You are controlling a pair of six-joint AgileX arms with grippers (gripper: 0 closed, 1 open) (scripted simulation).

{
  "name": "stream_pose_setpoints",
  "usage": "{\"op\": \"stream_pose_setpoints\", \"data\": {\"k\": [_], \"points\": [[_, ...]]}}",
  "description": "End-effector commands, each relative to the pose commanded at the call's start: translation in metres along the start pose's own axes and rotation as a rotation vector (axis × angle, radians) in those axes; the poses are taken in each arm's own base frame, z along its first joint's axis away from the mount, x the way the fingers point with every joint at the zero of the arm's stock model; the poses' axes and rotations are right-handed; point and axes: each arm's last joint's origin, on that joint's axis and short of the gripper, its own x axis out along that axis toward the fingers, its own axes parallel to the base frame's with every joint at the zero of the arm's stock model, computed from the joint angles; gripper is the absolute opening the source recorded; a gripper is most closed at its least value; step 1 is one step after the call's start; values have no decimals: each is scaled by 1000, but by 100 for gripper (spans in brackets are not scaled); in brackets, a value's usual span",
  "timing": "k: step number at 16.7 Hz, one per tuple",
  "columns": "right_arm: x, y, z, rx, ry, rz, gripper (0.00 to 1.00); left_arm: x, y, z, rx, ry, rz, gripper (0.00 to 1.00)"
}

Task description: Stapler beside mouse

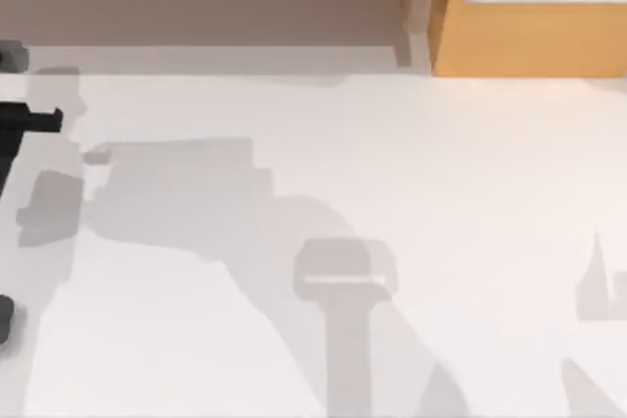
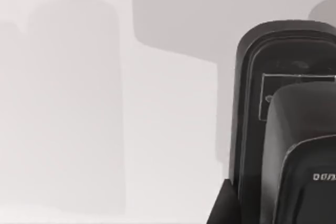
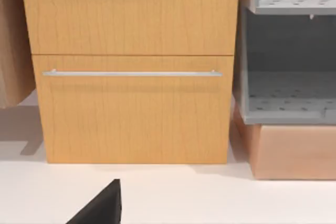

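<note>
- Progress: the task looks early or midway. The stapler (image 2: 286,129), a black body with a rounded end and a small white label, appears close up in the left wrist view, seemingly held up off the white table (image 1: 441,193) by the left gripper.
- Whether it sits beside a mouse cannot be told, so the placing cannot be counted as done.
- Stapler's place: it is under the left wrist camera. The left arm (image 1: 24,119) sits at the table's left edge, well apart from the cabinet (image 1: 534,12), so the stapler is judged to be far from the cabinet too.
- Left gripper (image 2: 220,211): a dark wedge of it sits just beside the stapler. Whether it is spread, closed or clamped on the stapler cannot be told.
- Right gripper (image 3: 100,208): a dark wedge of it shows low in the right wrist view, facing the cabinet front and near it. Whether it is apart or together cannot be told. This arm looks idle.
- Left to do, as a judgement: carry the stapler to the mouse, set it down alongside and let go.
- Counts: one stapler.
- One cabinet, with one drawer handle (image 3: 131,73) across its front.
- One grey shelf unit (image 3: 289,61), just beside the cabinet, showing two tiers.
- One table.
- Two grippers, one per arm.
</note>
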Motion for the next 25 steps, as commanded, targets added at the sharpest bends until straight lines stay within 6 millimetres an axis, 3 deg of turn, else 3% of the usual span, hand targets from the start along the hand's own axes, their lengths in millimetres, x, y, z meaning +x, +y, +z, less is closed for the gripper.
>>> {"op": "stream_pose_setpoints", "data": {"k": [11, 19, 25], "points": [[0, 0, 0, 0, 0, 0, 100, -3, -3, 1, 31, 1, -10, 0], [0, 0, 0, 0, 0, 0, 100, -29, -22, -10, 129, -22, -50, 0], [0, 0, 0, 0, 0, 0, 100, -43, -25, -6, 134, -76, -43, 0]]}}
